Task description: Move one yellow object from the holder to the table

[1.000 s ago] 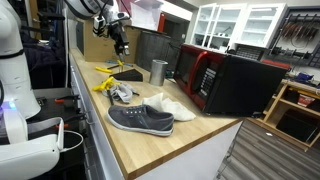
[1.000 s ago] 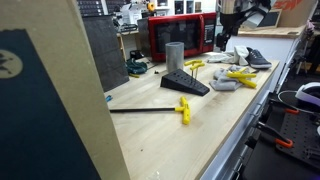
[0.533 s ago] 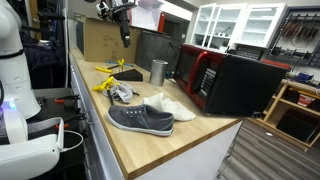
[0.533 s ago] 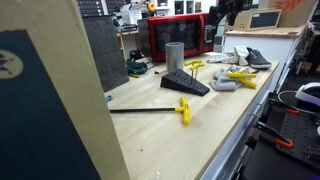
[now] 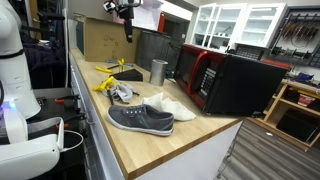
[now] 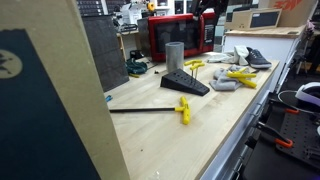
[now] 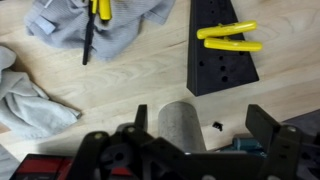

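The black holder (image 7: 222, 62) lies on the wooden table (image 7: 120, 85), with yellow-handled tools (image 7: 228, 38) standing upright in its top end. It also shows in both exterior views (image 5: 128, 75) (image 6: 185, 84). My gripper (image 7: 200, 112) is open and empty, high above the table, looking down on the shiny metal cup (image 7: 183, 125) beside the holder. In the exterior views the gripper is near the top edge (image 5: 127, 12) (image 6: 207, 9). Another yellow tool (image 6: 184, 109) lies on the table in front of the holder.
A grey cloth with a yellow-handled tool (image 7: 95, 20) lies left of the holder. A grey shoe (image 5: 140, 119) and a white cloth (image 5: 172, 103) sit nearer the table's end. A red and black microwave (image 5: 225, 80) stands at the back. More yellow tools (image 6: 240, 76) lie near the shoe.
My gripper has risen higher above the table. It stays empty, and nothing on the table has moved.
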`<action>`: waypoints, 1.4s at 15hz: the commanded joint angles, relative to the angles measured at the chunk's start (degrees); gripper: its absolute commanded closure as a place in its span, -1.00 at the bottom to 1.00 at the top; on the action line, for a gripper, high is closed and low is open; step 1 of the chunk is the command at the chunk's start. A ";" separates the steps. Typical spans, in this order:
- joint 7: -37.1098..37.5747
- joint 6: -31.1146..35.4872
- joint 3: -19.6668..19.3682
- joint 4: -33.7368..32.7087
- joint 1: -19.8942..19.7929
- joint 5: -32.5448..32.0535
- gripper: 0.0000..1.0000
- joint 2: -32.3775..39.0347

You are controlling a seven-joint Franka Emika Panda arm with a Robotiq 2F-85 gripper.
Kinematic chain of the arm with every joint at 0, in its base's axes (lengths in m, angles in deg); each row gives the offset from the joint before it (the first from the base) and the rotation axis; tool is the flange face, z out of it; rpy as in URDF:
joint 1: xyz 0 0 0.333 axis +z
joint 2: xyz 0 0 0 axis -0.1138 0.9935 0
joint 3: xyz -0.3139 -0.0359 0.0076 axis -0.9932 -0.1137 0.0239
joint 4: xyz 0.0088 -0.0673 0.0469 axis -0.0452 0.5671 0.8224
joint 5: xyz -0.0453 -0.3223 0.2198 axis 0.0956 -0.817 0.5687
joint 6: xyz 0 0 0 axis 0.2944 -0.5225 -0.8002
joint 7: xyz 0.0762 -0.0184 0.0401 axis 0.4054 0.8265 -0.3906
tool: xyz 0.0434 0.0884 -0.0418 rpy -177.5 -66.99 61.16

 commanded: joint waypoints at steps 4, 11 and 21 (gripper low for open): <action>-8.96 -0.86 0.72 -8.84 2.02 5.94 -1.00 11.57; -20.22 -5.84 0.46 -16.33 3.20 6.69 -1.00 18.78; -19.69 -7.13 0.53 -16.68 3.03 5.31 -1.00 19.29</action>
